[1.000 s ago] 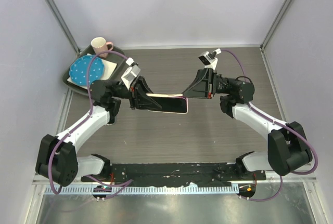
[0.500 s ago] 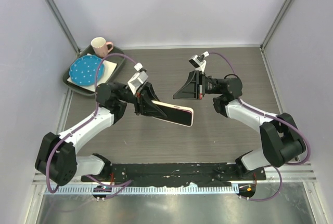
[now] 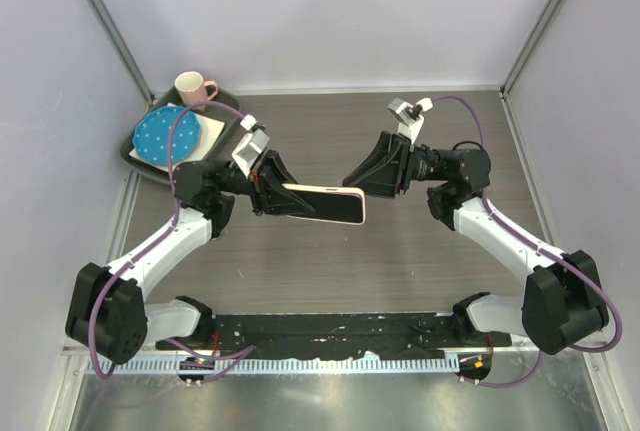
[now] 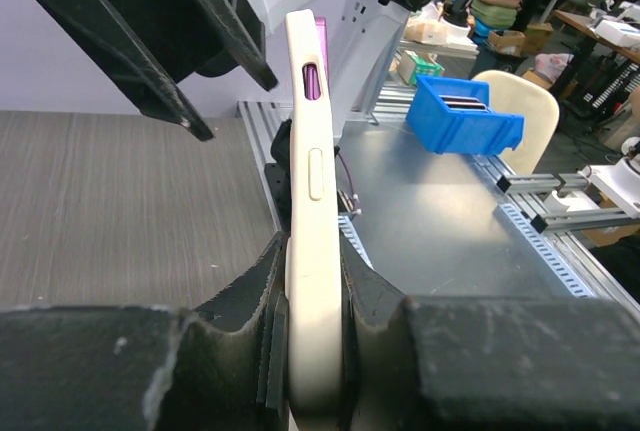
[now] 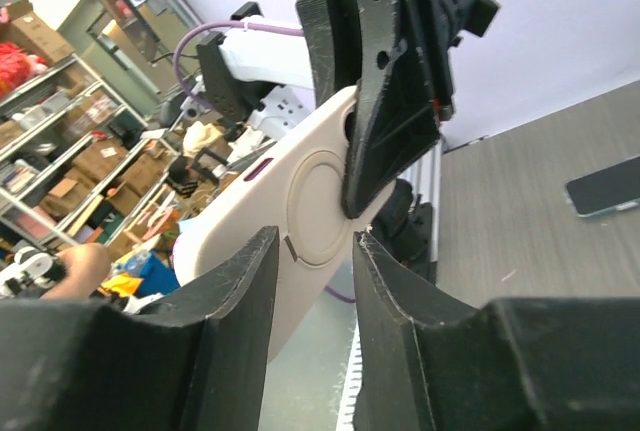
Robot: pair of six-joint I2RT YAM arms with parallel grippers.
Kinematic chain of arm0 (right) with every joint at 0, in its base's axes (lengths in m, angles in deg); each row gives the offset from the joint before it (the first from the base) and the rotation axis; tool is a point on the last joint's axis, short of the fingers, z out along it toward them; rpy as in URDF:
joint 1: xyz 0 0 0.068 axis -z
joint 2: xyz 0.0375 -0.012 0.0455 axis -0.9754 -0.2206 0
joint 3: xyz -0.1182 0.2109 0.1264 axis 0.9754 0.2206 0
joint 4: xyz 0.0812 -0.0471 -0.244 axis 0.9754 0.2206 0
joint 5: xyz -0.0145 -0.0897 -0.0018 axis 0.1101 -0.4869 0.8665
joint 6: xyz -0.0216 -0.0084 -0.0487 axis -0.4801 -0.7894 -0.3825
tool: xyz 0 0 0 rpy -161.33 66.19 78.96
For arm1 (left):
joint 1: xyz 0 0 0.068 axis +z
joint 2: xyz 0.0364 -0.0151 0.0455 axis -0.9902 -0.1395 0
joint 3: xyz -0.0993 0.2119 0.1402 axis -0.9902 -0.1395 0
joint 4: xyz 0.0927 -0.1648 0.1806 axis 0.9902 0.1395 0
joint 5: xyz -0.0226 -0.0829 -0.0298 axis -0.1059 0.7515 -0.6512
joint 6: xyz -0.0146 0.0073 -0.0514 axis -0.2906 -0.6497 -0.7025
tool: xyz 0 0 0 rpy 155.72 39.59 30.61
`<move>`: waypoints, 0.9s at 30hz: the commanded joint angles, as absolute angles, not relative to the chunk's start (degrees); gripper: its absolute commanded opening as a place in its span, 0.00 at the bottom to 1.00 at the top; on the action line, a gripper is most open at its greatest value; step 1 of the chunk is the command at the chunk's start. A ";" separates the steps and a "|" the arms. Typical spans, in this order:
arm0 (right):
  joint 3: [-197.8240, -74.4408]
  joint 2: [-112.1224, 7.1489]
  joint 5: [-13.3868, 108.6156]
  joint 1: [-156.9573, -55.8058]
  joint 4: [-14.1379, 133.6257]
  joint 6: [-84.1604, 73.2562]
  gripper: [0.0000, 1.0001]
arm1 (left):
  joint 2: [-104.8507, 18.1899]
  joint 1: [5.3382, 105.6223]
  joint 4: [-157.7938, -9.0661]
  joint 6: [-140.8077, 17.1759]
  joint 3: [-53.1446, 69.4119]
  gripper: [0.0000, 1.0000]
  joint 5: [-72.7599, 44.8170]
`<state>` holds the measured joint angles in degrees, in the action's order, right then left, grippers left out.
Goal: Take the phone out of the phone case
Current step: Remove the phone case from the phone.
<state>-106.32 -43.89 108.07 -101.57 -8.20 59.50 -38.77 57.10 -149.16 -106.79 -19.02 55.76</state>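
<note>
My left gripper (image 3: 268, 191) (image 4: 312, 251) is shut on one end of the cream phone case (image 3: 310, 188) (image 4: 305, 171) and holds it level above the middle of the table. The phone (image 3: 325, 206) sits inside the case with its dark screen facing the front. Its purple body shows through a side cutout (image 4: 312, 79). My right gripper (image 3: 352, 179) (image 5: 315, 241) is open just behind the case's free right end, with nothing between its fingers. The right wrist view shows the case's back (image 5: 250, 211) with its round ring and the left fingers (image 5: 385, 141) clamped on it.
A dark tray (image 3: 135, 151) at the back left carries a blue dotted plate (image 3: 160, 134), with a pink mug (image 3: 192, 86) behind it. A flat dark slab (image 5: 605, 188) lies on the table. The black rail (image 3: 330, 336) runs along the near edge.
Half a second ago the case dipped down to the right and the right gripper had pulled away. Now the case is level again, and the right gripper has returned to its end with jaws wider.
</note>
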 commanded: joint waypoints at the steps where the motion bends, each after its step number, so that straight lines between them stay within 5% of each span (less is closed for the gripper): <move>1: -109.98 -42.42 108.97 -99.06 -5.28 55.50 0.42 | -36.22 58.16 -148.92 -104.29 -18.60 0.00 51.33; 10: -111.04 -39.26 111.69 -92.20 -1.42 50.94 0.48 | -35.07 60.27 -141.80 -100.78 -18.86 0.00 48.52; 22: -110.94 -34.08 115.46 -89.56 29.16 23.20 0.48 | -35.25 61.68 -137.23 -99.19 -19.03 0.00 45.53; 27: -118.41 -33.72 118.02 -88.15 65.55 -6.67 0.48 | -35.07 61.76 -132.68 -97.35 -18.86 0.00 45.62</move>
<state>-111.20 -35.41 115.13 -89.16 36.30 19.85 -36.81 61.40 -134.95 -99.97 -19.85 47.98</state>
